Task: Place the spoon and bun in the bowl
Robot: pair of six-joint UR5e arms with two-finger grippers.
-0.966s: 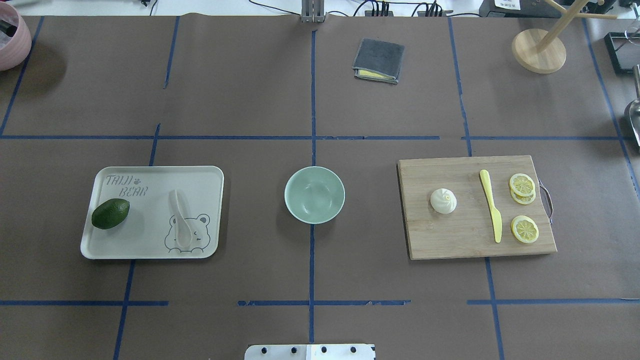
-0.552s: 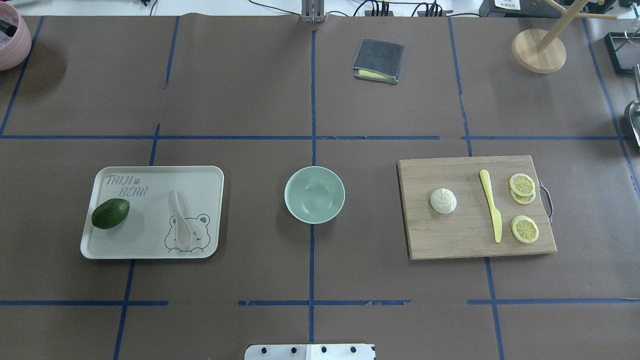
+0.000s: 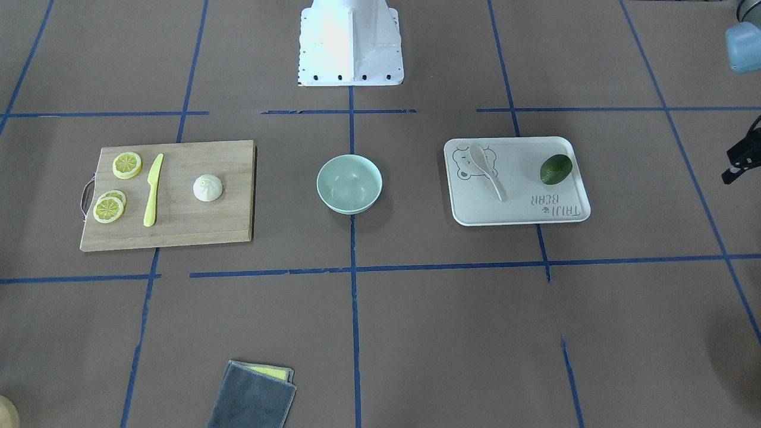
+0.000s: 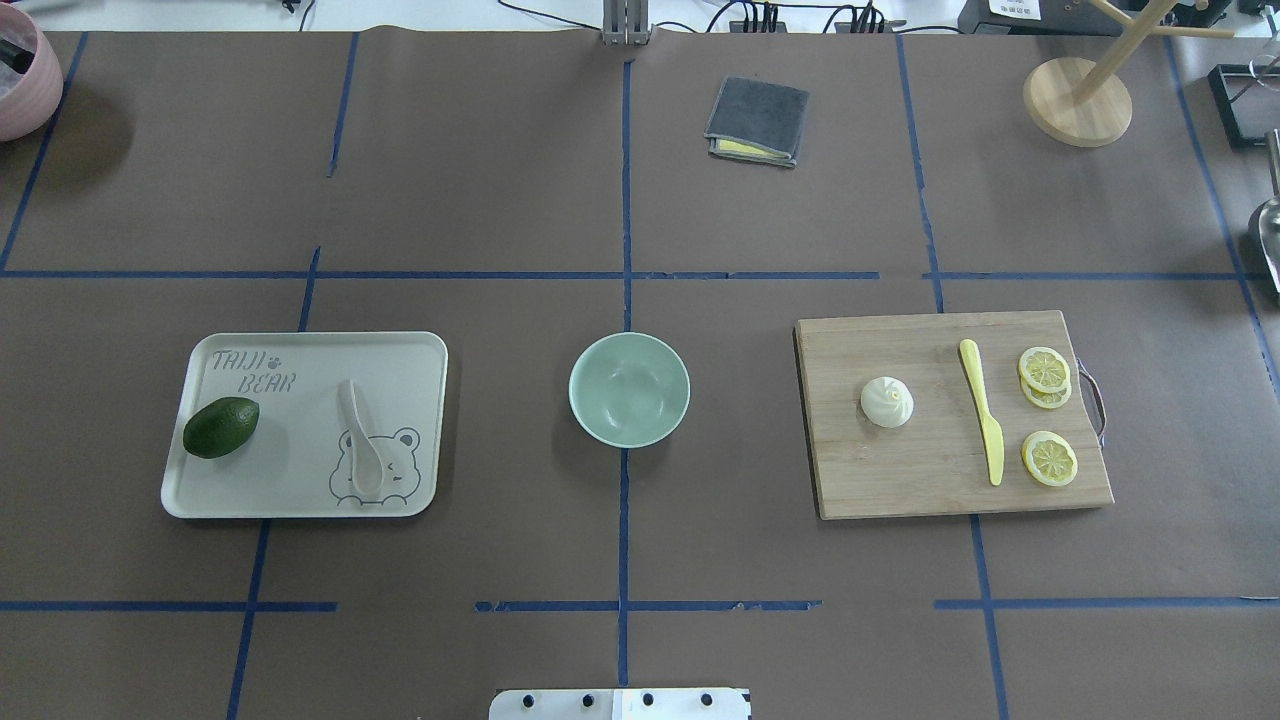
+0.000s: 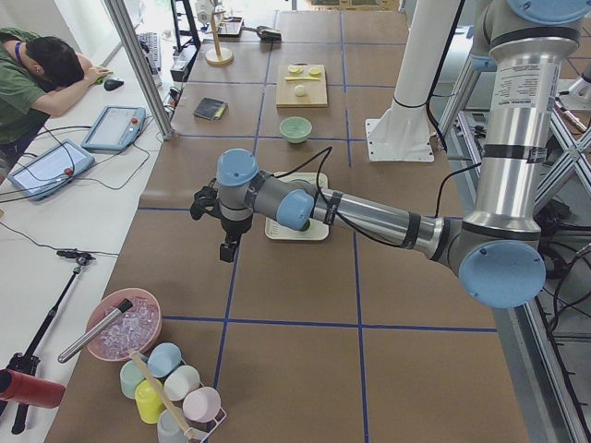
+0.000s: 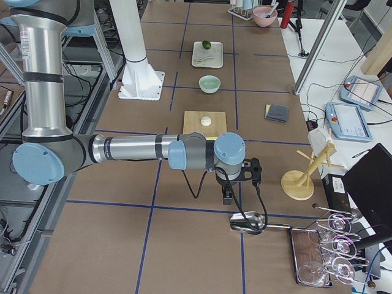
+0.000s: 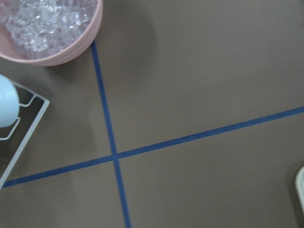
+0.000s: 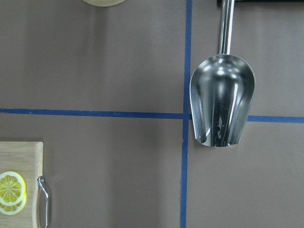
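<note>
The off-white spoon [image 4: 360,440] lies on the bear-printed tray [image 4: 300,495] on the table's left, scoop toward me. The white pleated bun [image 4: 887,402] sits on the wooden cutting board [image 4: 900,480] on the right. The empty mint-green bowl [image 4: 629,389] stands between them at the centre. My left gripper [image 5: 226,247] hangs far out past the tray; only its edge shows in the front view [image 3: 740,160]. My right gripper [image 6: 228,196] hangs beyond the board's far end. I cannot tell whether either one is open or shut.
A green avocado [image 4: 221,427] shares the tray. A yellow knife [image 4: 983,410] and lemon slices [image 4: 1049,458] lie on the board. A grey cloth [image 4: 757,120], a wooden mug tree [image 4: 1077,100], a metal scoop [image 8: 222,99] and a pink ice bowl [image 7: 47,28] stand around the edges.
</note>
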